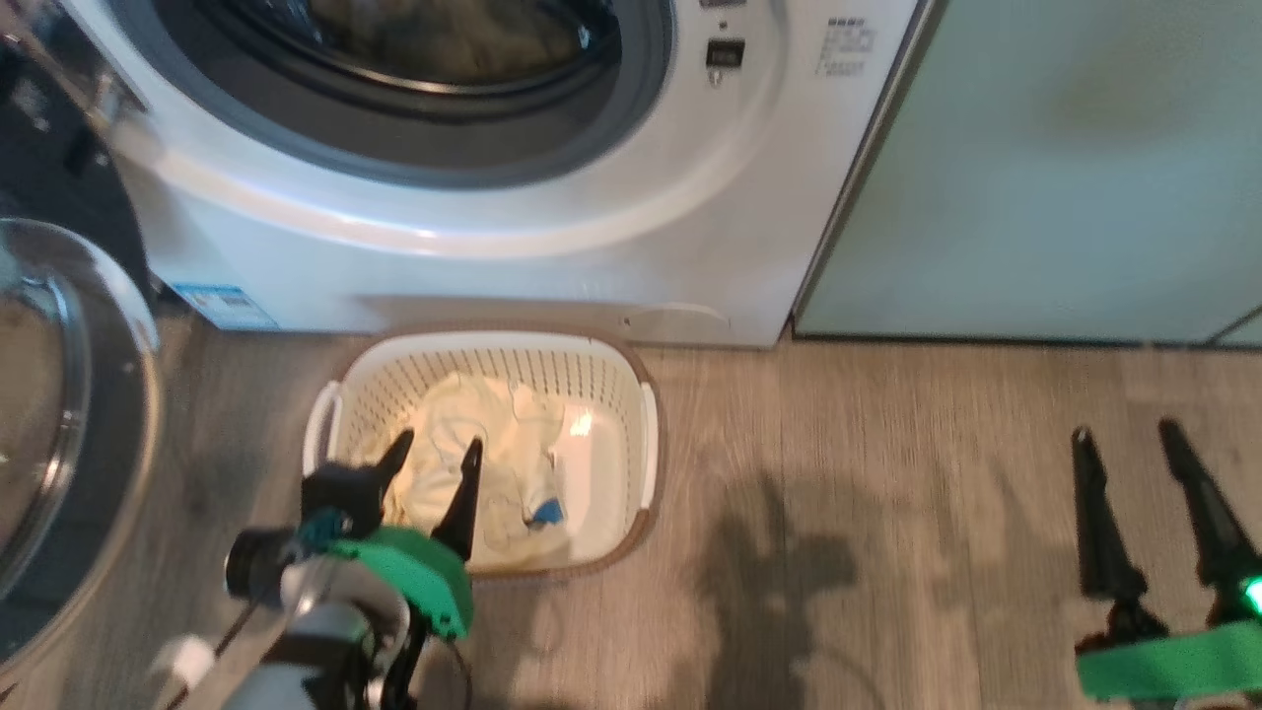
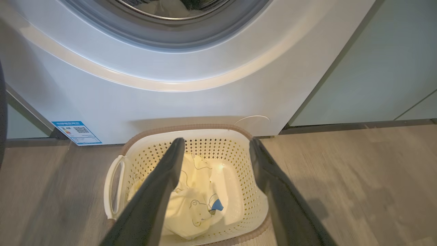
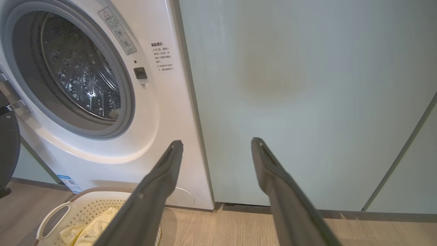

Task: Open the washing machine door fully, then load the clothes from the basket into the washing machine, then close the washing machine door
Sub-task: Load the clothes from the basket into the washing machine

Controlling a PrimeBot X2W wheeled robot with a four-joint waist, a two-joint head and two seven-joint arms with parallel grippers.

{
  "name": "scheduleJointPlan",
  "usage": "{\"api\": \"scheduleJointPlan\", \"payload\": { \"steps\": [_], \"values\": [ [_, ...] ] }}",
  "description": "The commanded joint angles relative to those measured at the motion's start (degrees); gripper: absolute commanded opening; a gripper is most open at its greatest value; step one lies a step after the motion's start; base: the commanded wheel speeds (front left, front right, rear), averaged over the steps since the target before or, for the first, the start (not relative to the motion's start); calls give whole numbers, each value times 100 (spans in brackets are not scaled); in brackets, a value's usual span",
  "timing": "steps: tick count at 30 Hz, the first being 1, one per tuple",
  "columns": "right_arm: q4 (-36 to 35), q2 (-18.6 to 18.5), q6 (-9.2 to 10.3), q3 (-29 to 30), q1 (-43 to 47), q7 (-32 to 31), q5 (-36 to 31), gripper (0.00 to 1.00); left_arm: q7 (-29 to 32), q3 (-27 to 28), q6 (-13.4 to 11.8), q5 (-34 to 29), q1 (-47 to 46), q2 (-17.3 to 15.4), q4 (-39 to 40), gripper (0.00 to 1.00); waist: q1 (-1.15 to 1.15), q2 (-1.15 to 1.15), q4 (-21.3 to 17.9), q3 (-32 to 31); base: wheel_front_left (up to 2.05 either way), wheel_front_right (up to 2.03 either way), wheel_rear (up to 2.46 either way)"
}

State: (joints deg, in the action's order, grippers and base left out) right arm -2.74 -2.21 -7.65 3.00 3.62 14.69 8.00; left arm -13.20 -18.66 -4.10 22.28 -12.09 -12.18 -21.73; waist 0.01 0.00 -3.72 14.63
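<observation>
The white washing machine stands with its grey-ringed drum mouth uncovered; pale fabric lies inside the drum. Its door hangs swung out at the left, glass bowl facing me. The cream basket sits on the floor against the machine's front, with yellow-cream clothes in its left half. My left gripper hovers open above those clothes, fingers spread over the basket. My right gripper is open and empty, well right of the basket, facing the cabinet.
Pale green cabinets stand right of the machine. A blue sticker marks the machine's lower left corner. Wood-look floor stretches between the basket and my right gripper. The open door juts out on the left.
</observation>
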Motion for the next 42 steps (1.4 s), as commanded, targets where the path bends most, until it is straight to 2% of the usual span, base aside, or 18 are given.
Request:
{"api": "scheduleJointPlan", "payload": {
  "steps": [1,9,17,24,30,36,42],
  "values": [
    [-223,-66,16,-80,-240,31,1,100,-69,183,48,1,-352,-38,-29,100,-1,0,-90,360,0,0,0],
    [-361,-66,16,-96,-726,31,135,100,-118,95,415,17,-1559,138,-1727,100,-1,0,-322,1356,0,0,0],
    [-487,-66,16,-144,-1143,31,297,100,-106,69,653,12,-2696,82,-3217,100,-1,0,-534,2379,0,0,0],
    [-645,-66,16,-117,-1420,31,337,100,-108,-5,460,-152,-3539,-53,-4166,100,-1,0,-655,3211,0,0,0],
    [-752,-66,16,-158,-1570,31,385,100,-105,60,454,-67,-3996,-119,-4713,100,-1,0,-752,3691,0,0,0],
    [-886,-66,16,-216,-1705,31,413,100,-6,179,424,82,-4387,-180,-4945,100,-1,0,-779,4101,0,0,0],
    [-1030,-66,16,-396,-1899,31,536,100,142,212,437,143,-4753,-411,-5071,100,-1,0,-972,4545,0,0,0]
  ]
}}
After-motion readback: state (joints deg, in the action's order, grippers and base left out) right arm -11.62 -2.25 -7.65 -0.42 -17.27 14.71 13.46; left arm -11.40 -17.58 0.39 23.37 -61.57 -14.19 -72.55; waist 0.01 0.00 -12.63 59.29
